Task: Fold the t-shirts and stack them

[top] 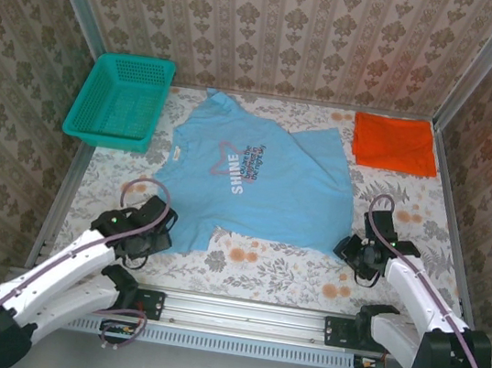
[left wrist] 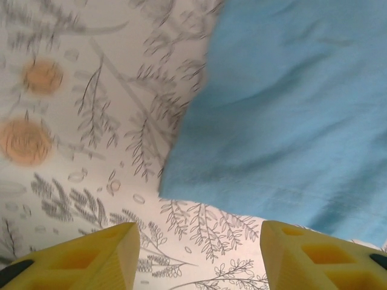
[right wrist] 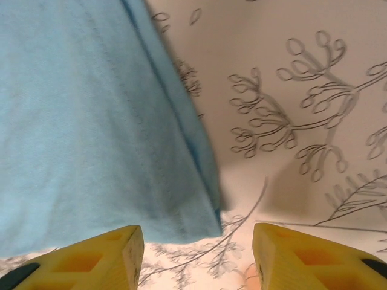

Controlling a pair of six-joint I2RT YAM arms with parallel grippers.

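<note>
Cloth, main: light blue cotton t-shirt [top: 255, 185] with a star outline and "SHINE" print. It lies spread out, print up, in the middle of the table, its collar toward the left side.
Cloth, second: plain orange-red t-shirt [top: 396, 143], folded to a neat rectangle. It lies at the far right corner, near the blue one but not touching it.
Surface: white tablecloth with grey sprigs and orange flowers [top: 279, 272]. We see it bare along the near edge, between the two arms.
Left gripper [top: 158, 229]: down low at the near-left corner of the blue shirt. In the left wrist view [left wrist: 199, 260] its yellow fingers [left wrist: 91, 260] stand apart, with only tablecloth in the gap. The blue cloth [left wrist: 290, 109] starts just ahead of them, to the right. This view is slightly blurred.
Right gripper [top: 354, 251]: down low at the near-right corner of the blue shirt. In the right wrist view [right wrist: 198, 257] its yellow fingers [right wrist: 103, 257] are also parted. The stitched corner of the cloth [right wrist: 84, 121] ends just ahead of the gap, toward the right finger. We see no cloth between the jaws.
Contact: we cannot tell whether the right fingertips touch the cloth or the table; the left ones touch neither.
Other item: teal plastic mesh basket [top: 119, 100] at the far left corner, well apart from both shirts.
Enclosure: patterned beige wallpaper panels [top: 279, 22] on three sides.
</note>
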